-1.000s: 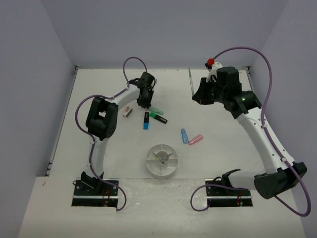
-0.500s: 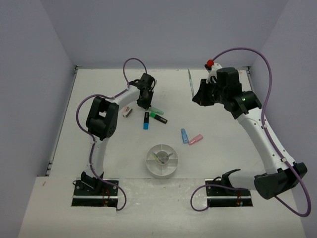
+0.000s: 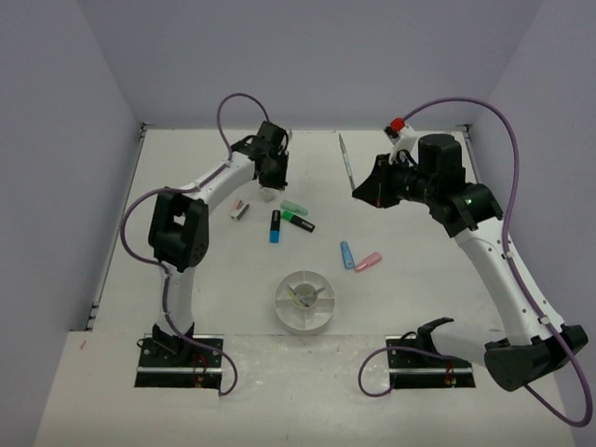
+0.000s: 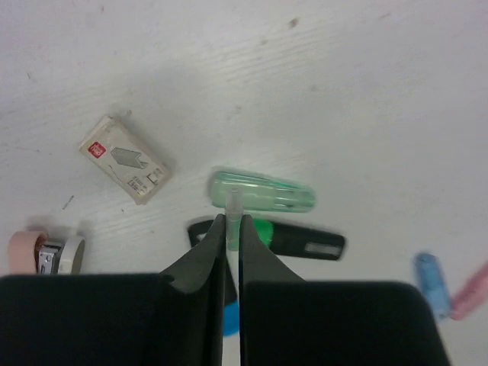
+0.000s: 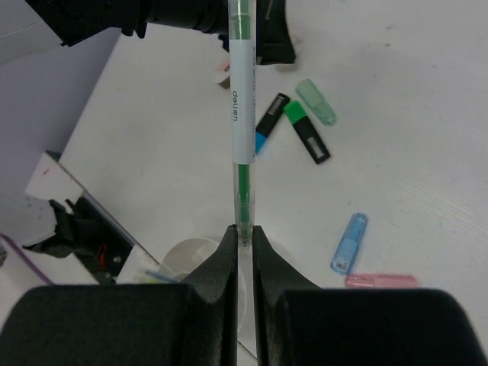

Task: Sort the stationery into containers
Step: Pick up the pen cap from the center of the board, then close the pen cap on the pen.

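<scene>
Left tool (image 4: 232, 223) is nearly shut, pinching a small pale piece (image 4: 235, 201) above the pale green highlighter (image 4: 263, 192) lying on the bench (image 4: 343, 91). Right tool (image 5: 244, 231) is clamped narrow on a white-and-green pen (image 5: 242, 114), clear of the bench. The white dish (image 3: 304, 326) holds a thin yellowish item (image 3: 297, 296) and a grey one (image 3: 318, 293).

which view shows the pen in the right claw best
The right wrist view: the pen runs up from the right claw, its white label and green core clear. The top external view shows it only as a thin grey sliver by that claw; the left wrist view does not show it.
</scene>
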`<state>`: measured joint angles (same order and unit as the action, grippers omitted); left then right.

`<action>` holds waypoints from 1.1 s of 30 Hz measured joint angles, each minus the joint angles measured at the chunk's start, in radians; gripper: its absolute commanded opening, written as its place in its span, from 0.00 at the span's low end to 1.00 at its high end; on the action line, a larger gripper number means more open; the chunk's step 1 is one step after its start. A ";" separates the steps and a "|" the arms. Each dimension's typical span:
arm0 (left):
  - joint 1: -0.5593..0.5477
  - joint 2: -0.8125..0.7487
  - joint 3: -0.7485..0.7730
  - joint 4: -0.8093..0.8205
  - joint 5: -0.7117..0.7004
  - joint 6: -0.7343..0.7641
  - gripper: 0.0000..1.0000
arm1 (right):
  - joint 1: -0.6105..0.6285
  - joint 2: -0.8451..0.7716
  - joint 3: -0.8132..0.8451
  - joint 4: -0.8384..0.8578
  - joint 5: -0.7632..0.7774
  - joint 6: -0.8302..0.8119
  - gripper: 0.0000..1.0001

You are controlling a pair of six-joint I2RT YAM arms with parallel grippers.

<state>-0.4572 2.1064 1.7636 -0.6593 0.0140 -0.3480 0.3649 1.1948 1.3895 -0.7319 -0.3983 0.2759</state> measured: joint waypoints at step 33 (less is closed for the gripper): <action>0.005 -0.773 -0.551 1.459 0.617 -0.912 0.00 | 0.180 -0.275 -0.288 0.572 -0.347 0.351 0.00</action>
<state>-0.4519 1.3336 1.2129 0.7997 0.6309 -1.2603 0.5453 0.9195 1.1016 -0.1600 -0.7458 0.6274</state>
